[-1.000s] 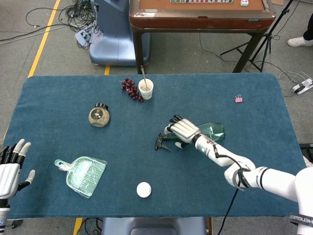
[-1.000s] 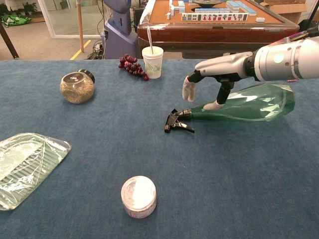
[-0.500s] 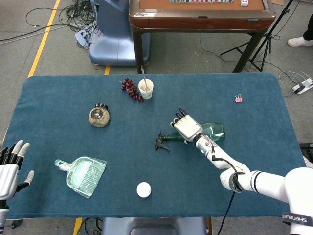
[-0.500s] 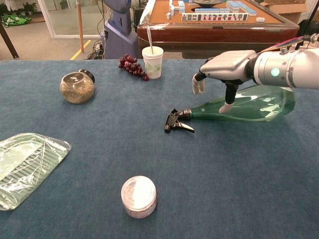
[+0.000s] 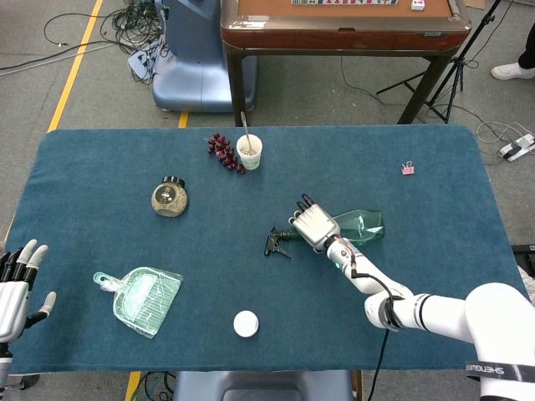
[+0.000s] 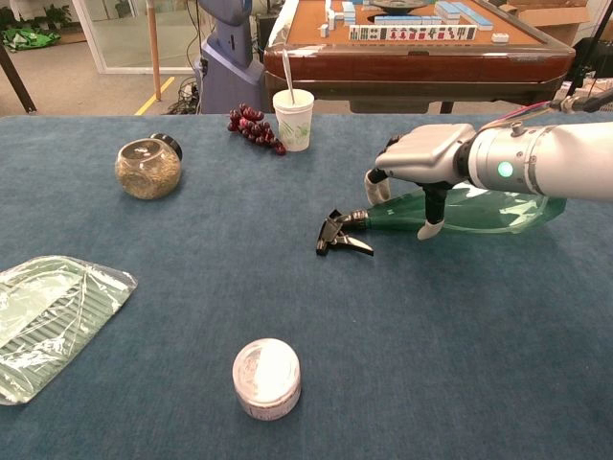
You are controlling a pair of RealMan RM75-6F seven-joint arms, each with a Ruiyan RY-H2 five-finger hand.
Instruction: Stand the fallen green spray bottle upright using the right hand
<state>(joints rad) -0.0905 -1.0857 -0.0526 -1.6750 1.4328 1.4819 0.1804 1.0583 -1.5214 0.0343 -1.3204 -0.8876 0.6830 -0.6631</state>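
The green spray bottle [image 5: 361, 225] lies on its side on the blue tablecloth, right of centre. Its black trigger head [image 5: 274, 243] points left. In the chest view the bottle's body [image 6: 488, 209] stretches right from the trigger head [image 6: 337, 235]. My right hand [image 5: 313, 224] is low over the bottle's narrow neck. In the chest view this hand [image 6: 417, 168] straddles the neck, with the thumb hanging down on the near side and the other fingers curled down on the far side. I cannot see a firm grip. My left hand [image 5: 17, 284] is open at the table's front left edge, holding nothing.
A paper cup [image 5: 249, 151] with a spoon and a bunch of grapes [image 5: 224, 152] stand at the back. A round jar [image 5: 170, 197] sits left of centre, and a plastic-wrapped dustpan [image 5: 144, 299] lies front left. A white round tub [image 5: 246, 323] is near the front, a pink clip [image 5: 408, 169] at the back right.
My right hand has come down from above onto the bottle's neck, its thumb now on the near side. The bottle has not moved. The left hand has hardly moved.
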